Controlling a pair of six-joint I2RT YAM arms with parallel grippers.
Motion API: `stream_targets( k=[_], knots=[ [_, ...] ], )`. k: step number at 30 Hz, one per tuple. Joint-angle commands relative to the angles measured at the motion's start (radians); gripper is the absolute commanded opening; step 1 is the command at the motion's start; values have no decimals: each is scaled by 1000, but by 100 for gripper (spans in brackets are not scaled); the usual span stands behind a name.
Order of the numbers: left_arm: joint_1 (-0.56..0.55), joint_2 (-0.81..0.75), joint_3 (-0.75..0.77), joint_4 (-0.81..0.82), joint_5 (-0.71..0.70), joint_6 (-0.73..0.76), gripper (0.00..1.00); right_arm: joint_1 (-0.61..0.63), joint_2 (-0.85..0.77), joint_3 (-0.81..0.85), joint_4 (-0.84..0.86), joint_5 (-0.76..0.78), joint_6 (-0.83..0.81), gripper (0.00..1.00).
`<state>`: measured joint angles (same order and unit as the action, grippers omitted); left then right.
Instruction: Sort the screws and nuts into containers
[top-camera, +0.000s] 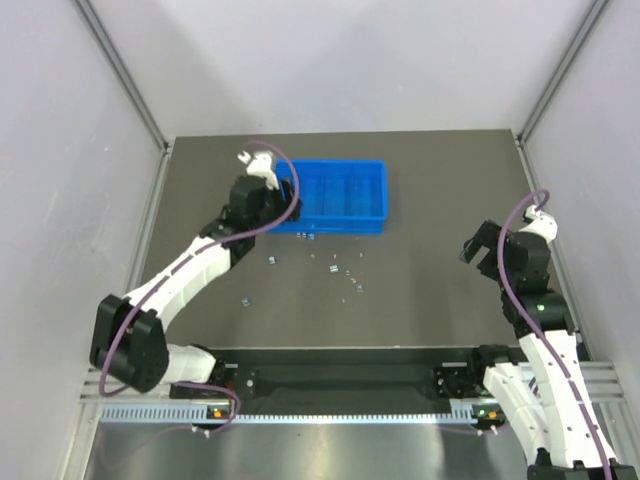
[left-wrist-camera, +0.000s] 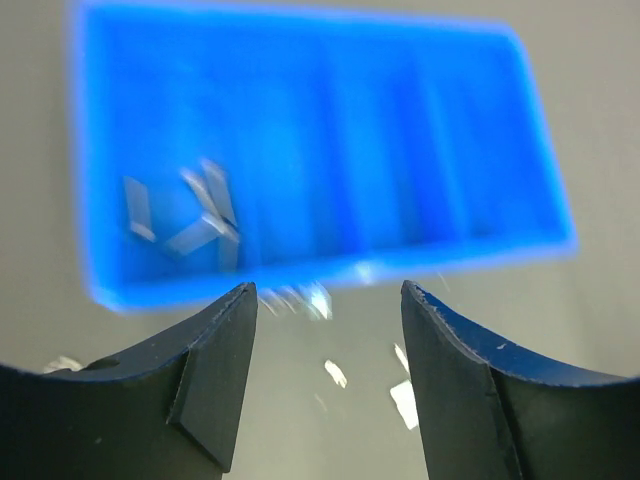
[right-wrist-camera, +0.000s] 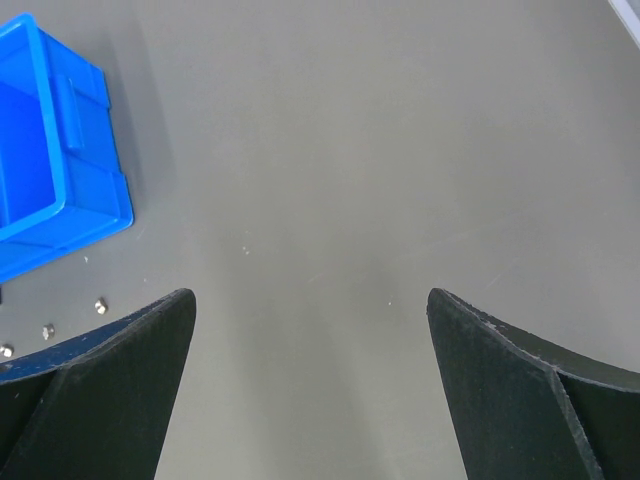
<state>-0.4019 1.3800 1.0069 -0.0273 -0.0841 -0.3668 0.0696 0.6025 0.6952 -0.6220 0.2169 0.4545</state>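
Over the left end of the blue tray, at upper left of centre in the top view: left gripper, jaws apart, nothing between them. Left arm stretched on a diagonal from its base at lower left, up and to the right, wrist tipped down toward the tray.

From the left wrist camera: two dark curved fingers at the bottom of the frame, a clear gap between, the tray blurred across the upper half. Thin silvery screws lying crossed in the leftmost compartment; contents of the other compartments too blurred to judge. More bright specks on the surface just below the tray's near wall.

Centre of the top view, near the tray's front edge: loose metal bits scattered on the surface, too small from above to tell one kind from the other.

At right of the top view: right arm folded upright over its base, right gripper pointing left and downward, well apart from the tray. From its wrist camera: fingers spread wide at the lower corners, only bare surface between, a corner of the tray at upper left, and three small round nuts at the lower left edge, just beside the left finger.
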Motion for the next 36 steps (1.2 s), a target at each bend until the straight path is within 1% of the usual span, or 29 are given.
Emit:
stream_targets(
  k=[1, 3, 4, 7, 8, 9, 10, 11, 12, 15, 18, 20, 24, 27, 28, 29, 31, 36],
  knots=[
    [-110, -68, -96, -39, 118, -7, 64, 6, -14, 21, 21, 9, -7, 100],
    [-155, -91, -132, -85, 48, -41, 64, 6, -12, 21, 21, 9, -5, 100],
    [-193, -99, -146, -103, -24, -61, 63, 6, -12, 20, 18, 4, -5, 100],
    [-221, -147, -221, -126, -100, -177, 63, 4, -21, 18, 16, -5, -2, 100],
    [-221, -177, -270, -134, -170, -214, 63, 6, -24, 17, 15, -8, 0, 100],
    [-221, -189, -290, -149, -224, -284, 63, 6, -27, 17, 16, -11, 3, 100],
    [-219, -205, -304, -167, -274, -320, 63, 6, -29, 17, 16, -16, 4, 100],
    [-219, -210, -323, -189, -361, -351, 61, 6, -29, 18, 19, -17, 4, 100],
    [-221, -211, -329, -206, -384, -383, 61, 6, -29, 18, 19, -19, 3, 100],
    [-219, -181, -327, -209, -442, -388, 61, 6, -23, 18, 27, -19, 1, 100],
    [-218, -107, -292, -227, -495, -399, 61, 6, -21, 7, 27, -17, 1, 100],
    [-218, -43, -265, -241, -514, -400, 61, 7, -26, -3, 31, -17, 1, 100],
    [-207, 37, -228, -246, -554, -379, 60, 6, -30, 6, 27, -13, 1, 100],
    [-175, 60, -232, -197, -511, -330, 61, 6, -32, 13, 25, -17, -2, 100],
    [-166, 63, -235, -182, -475, -317, 60, 7, -32, 13, 27, -19, 0, 100],
    [-158, 62, -247, -146, -465, -304, 59, 6, -33, 12, 27, -16, -2, 100],
    [-137, 70, -257, -128, -439, -282, 58, 6, -33, 10, 25, -10, -2, 100],
    [-123, 100, -258, -82, -382, -229, 57, 7, -32, 7, 22, -10, -4, 100]
  ],
)
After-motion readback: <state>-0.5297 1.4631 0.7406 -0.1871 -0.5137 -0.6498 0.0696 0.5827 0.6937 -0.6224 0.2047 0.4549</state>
